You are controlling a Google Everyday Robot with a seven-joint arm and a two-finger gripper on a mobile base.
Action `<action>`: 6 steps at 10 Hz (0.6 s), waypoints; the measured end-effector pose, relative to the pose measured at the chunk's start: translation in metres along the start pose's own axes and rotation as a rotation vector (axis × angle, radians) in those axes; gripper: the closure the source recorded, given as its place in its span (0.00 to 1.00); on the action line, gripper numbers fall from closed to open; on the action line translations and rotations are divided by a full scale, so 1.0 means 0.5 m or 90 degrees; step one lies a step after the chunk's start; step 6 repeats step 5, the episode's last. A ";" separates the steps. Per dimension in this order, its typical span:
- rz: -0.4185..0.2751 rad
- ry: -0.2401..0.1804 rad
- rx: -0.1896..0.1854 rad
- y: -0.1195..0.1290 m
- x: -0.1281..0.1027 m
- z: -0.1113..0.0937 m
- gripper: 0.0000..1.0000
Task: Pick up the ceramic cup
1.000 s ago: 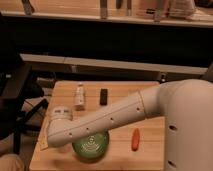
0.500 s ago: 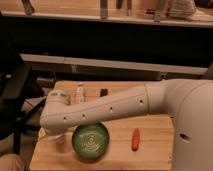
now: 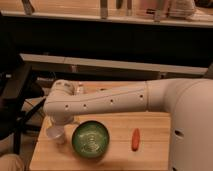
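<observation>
Arm stretched over the table, gripper down at the cup.

I see the white arm (image 3: 115,100) reaching left across the wooden table (image 3: 117,152); its gripper (image 3: 59,124) sits directly above the ceramic cup (image 3: 55,135) near the table's left front edge. The green bowl (image 3: 90,139) stands just right of the cup, nothing visible in it. An orange carrot (image 3: 135,139) lies farther right.

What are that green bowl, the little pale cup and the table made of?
The green bowl looks like glazed ceramic or glass: it shines, with ringed ridges inside. The pale cup, just below the arm's gripper at the table's left front, looks matte, probably ceramic, though plastic is possible. The table looks like light, smooth-finished wood, going by its warm tan colour.
</observation>
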 end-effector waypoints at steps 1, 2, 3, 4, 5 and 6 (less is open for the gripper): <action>0.002 -0.013 -0.002 0.003 0.003 0.022 0.20; 0.003 -0.024 -0.005 0.005 0.006 0.041 0.20; 0.010 -0.037 -0.012 0.017 0.009 0.061 0.20; 0.015 -0.048 -0.014 0.028 0.014 0.084 0.20; 0.017 -0.052 -0.014 0.032 0.014 0.093 0.20; 0.017 -0.052 -0.014 0.032 0.014 0.093 0.20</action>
